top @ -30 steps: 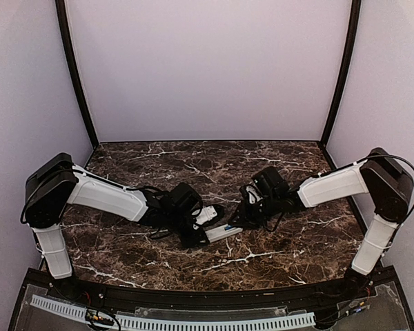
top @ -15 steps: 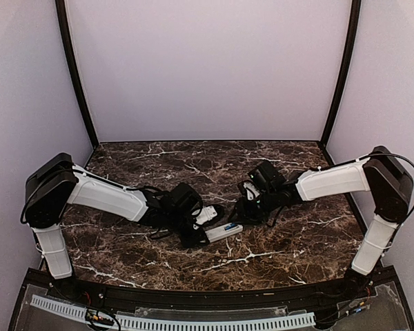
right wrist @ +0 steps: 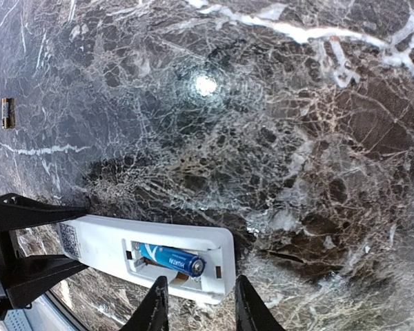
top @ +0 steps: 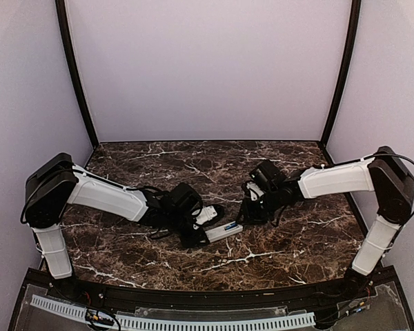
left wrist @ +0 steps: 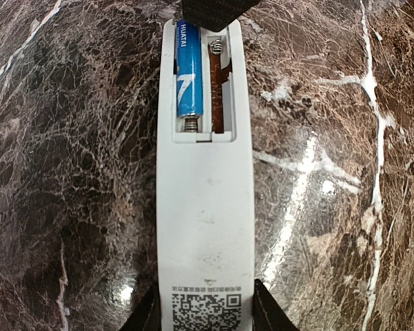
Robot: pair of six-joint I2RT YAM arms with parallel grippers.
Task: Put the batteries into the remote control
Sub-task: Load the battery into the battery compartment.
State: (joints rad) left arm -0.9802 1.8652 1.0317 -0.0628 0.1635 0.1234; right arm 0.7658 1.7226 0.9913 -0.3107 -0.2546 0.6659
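Looking from above, I see my two arms reach inward over a polished table (top: 124, 252) of dark brown marble shot with white veins. It is closed in by smooth, matte lilac walls (top: 207, 69) and two black curved posts (top: 72, 69). My left gripper (top: 195, 236) clamps one end of the remote control (top: 224, 231), a slim white bar lying flat. My right gripper (top: 250, 209) hangs just beside its free end.

Through my left wrist, the remote runs straight out from between my left fingers (left wrist: 146, 316), which press its two long edges beside a printed QR code (left wrist: 205, 309). Its plastic back is plain and faintly scuffed. At the far end the recess (left wrist: 203, 83) lies uncovered. One glossy blue battery (left wrist: 189, 69) sits in the left slot against a coil spring; the right slot is bare and brownish.

Through my right wrist, my right fingers (right wrist: 154, 307) stand apart with nothing between them, over the recess end; whether they touch it I cannot tell. Far to their left lies a small dark stub (right wrist: 7, 112), too small to name.
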